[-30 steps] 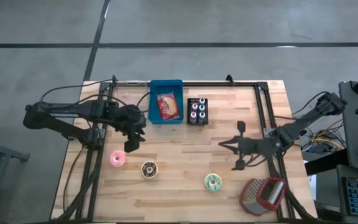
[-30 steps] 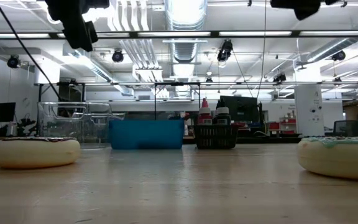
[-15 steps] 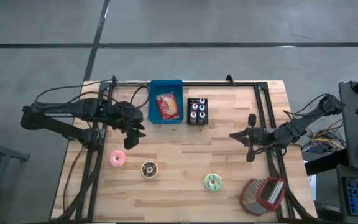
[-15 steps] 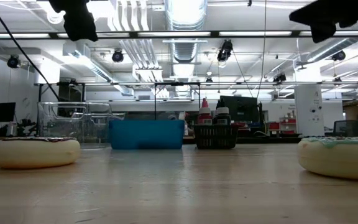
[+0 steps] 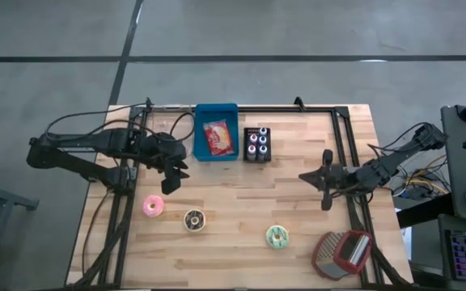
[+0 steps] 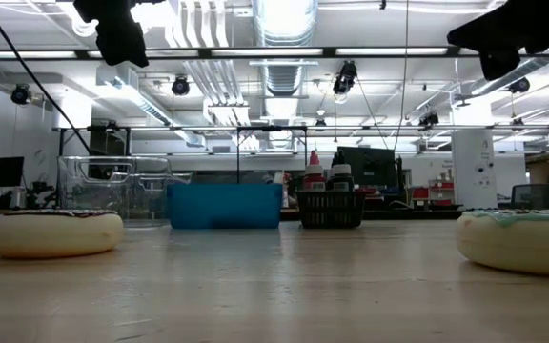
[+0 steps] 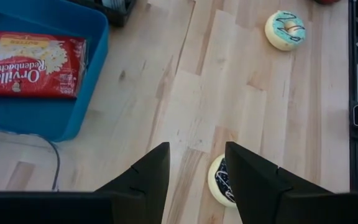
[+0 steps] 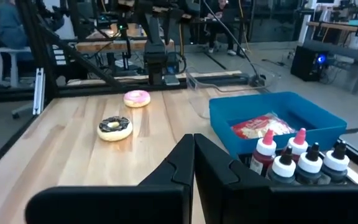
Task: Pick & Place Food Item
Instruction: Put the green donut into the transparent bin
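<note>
A red popcorn bag (image 5: pixel 218 137) lies flat in the blue bin (image 5: pixel 200 151) at the table's far side. Three donuts rest on the wood: pink (image 5: pixel 153 206), chocolate (image 5: pixel 193 219) and mint (image 5: pixel 277 236). My left gripper (image 5: pixel 175 176) hovers open above the table between the bin and the pink donut. In its wrist view the chocolate donut (image 7: pixel 221 182) shows between the fingers, far below them. My right gripper (image 5: pixel 306 176) is shut, held level above the table's right part, pointing toward the left edge; its fingers (image 8: pixel 193 163) hold nothing.
A black caddy of small bottles (image 5: pixel 256 144) stands right of the bin. A red and grey grater-like object (image 5: pixel 342 252) lies at the near right corner. Black frame rails (image 5: pixel 340 137) run along the far and right sides. Bare wood lies mid-table.
My right gripper, shut throughout, has drawn back toward the table's right edge and come somewhat lower. My left gripper has stayed almost where it was, open. No donut, bag or bin has moved.
</note>
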Motion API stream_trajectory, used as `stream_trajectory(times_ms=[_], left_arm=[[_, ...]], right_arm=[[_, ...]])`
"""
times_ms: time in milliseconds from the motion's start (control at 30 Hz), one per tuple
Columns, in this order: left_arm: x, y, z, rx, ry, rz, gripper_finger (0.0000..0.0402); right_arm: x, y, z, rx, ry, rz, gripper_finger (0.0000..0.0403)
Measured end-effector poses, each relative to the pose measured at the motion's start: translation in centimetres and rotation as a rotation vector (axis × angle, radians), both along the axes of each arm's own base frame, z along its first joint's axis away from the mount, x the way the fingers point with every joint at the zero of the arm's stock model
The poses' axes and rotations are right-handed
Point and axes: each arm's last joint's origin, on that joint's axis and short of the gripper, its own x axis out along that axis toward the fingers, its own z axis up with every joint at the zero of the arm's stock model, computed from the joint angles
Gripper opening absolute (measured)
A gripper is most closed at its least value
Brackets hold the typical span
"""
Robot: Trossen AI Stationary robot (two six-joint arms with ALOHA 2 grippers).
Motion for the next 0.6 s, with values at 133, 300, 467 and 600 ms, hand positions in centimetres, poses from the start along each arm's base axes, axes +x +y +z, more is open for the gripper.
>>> stream_trajectory(times_ms=[133, 300, 467, 600], left_arm=[[0.0, -0.01, 0.0, -0.001, 0.0, -0.001, 0.0161], [0.0, -0.01, 0.0, -0.001, 0.0, -0.001, 0.0161], [0.0, -0.01, 0.0, -0.001, 0.0, -0.001, 0.0161], [0.0, -0.01, 0.0, -0.001, 0.0, -0.001, 0.0161]], right_arm=[[0.04, -0.05, 0.65, 0.063, -0.061, -0.032, 0.0009], [0.1, 0.02, 0.74, 0.063, -0.067, -0.018, 0.002], [0.5, 0.26, 0.37, 0.036, -0.038, -0.018, 0.0063], [0.99, 0.55, 0.18, 0.049, -0.034, -0.02, 0.0111]])
